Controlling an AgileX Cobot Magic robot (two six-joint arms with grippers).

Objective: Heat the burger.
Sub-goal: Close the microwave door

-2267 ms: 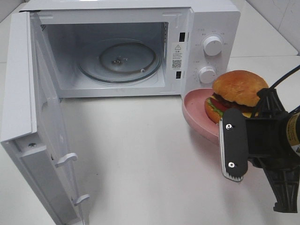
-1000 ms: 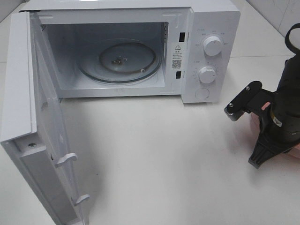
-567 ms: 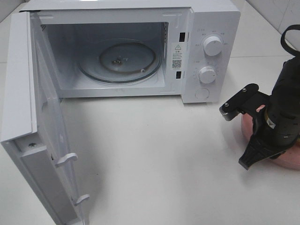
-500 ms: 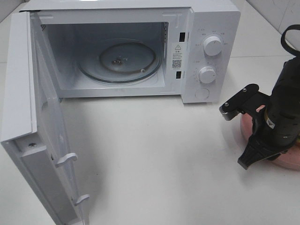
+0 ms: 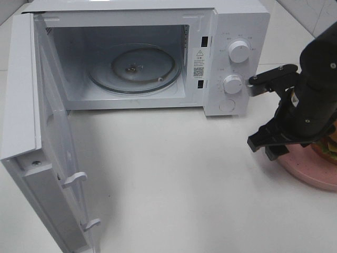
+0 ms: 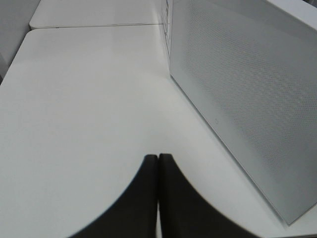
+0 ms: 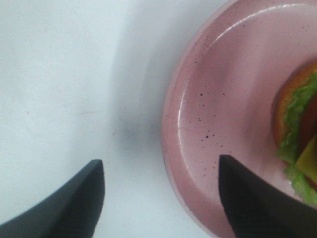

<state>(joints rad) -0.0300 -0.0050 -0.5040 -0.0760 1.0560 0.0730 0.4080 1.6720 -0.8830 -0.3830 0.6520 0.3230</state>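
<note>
- Burger (image 7: 301, 144) sits on pink plate (image 7: 213, 114); microwave (image 5: 158, 52) open, holds only glass tray (image 5: 134, 68).
- R gripper (image 7: 161, 171) fingers now apart, raised off plate vs earlier.
- L gripper (image 6: 158, 161) fingers closed, empty.

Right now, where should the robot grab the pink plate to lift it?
Probably by its left rim. The pink plate lies flat on the table and the burger sits off to one side, so that raised edge is bare. The right gripper already hangs open over it.
</note>
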